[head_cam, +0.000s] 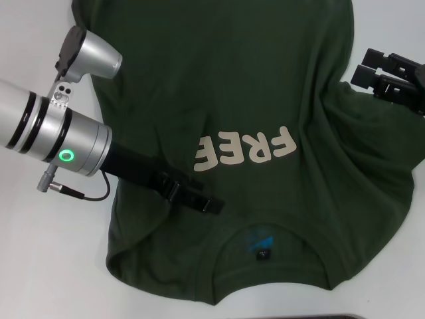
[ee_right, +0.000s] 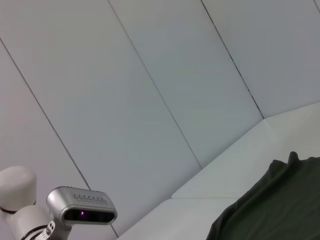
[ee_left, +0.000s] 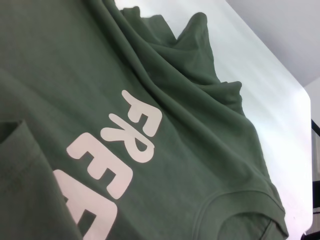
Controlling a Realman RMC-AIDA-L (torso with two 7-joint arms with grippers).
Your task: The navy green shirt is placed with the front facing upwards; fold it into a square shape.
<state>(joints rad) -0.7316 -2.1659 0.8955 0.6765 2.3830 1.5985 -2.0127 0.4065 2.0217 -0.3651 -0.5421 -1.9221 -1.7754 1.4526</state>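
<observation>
The navy green shirt (head_cam: 219, 86) lies face up on the white table, its collar (head_cam: 265, 247) toward me and the cream "FREE" lettering (head_cam: 246, 151) upside down in the head view. My left gripper (head_cam: 211, 205) reaches in from the left, low over the cloth between the lettering and the collar. The shirt's left side shows a fold line running to the shoulder. The left wrist view shows the lettering (ee_left: 117, 165) and a raised fold of cloth (ee_left: 17, 165) close by. My right gripper (head_cam: 362, 65) is open at the shirt's bunched right edge, holding nothing.
White table surface (head_cam: 40, 266) borders the shirt on the left and at the front. The right wrist view shows wall panels, the left wrist camera unit (ee_right: 82, 212) and a corner of the shirt (ee_right: 275, 200). A dark object's edge (head_cam: 332, 317) shows at the bottom.
</observation>
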